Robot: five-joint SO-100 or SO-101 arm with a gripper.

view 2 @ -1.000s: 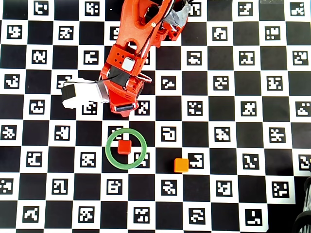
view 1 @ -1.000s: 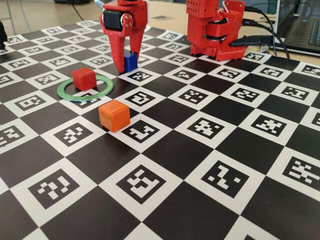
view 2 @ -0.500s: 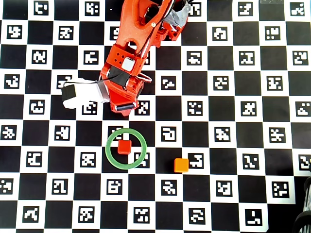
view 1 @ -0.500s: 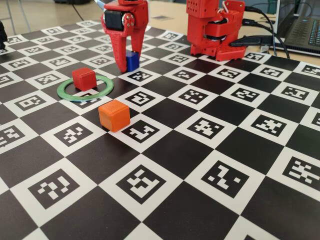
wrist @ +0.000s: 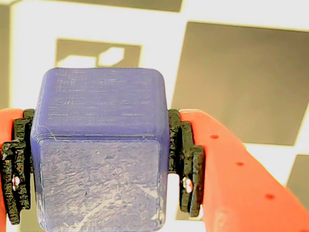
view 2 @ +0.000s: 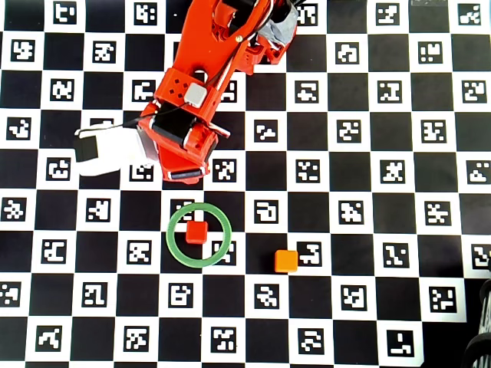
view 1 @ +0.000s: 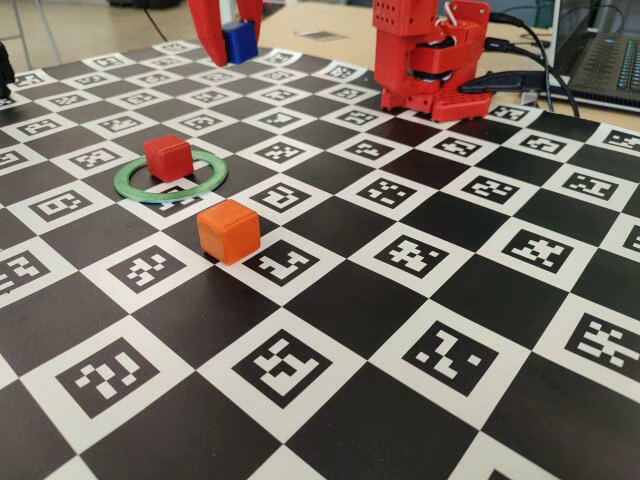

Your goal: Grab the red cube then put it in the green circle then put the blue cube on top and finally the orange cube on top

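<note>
The blue cube (view 1: 240, 42) hangs well above the board at the top of the fixed view, with my red gripper (view 1: 234, 47) shut on it. In the wrist view the blue cube (wrist: 99, 150) sits large left of centre, and a black pad (wrist: 186, 164) presses each of its sides. The red cube (view 1: 167, 157) sits inside the green circle (view 1: 203, 182), a little toward its far side. The orange cube (view 1: 228, 231) rests on the board just in front of the ring. In the overhead view the red cube (view 2: 196, 232) is in the green circle (view 2: 170, 235), the orange cube (view 2: 286, 261) lies to its right, and the arm hides the blue cube.
The arm's red base (view 1: 430, 60) stands at the back of the black-and-white marker board (view 1: 400, 330). A laptop (view 1: 605, 55) and cables lie beyond the back right edge. The arm (view 2: 192, 100) reaches over the board's upper left, just above the ring.
The gripper has lifted the blue cube off the board and risen to the top of the fixed view. In the overhead view it has shifted slightly left.
</note>
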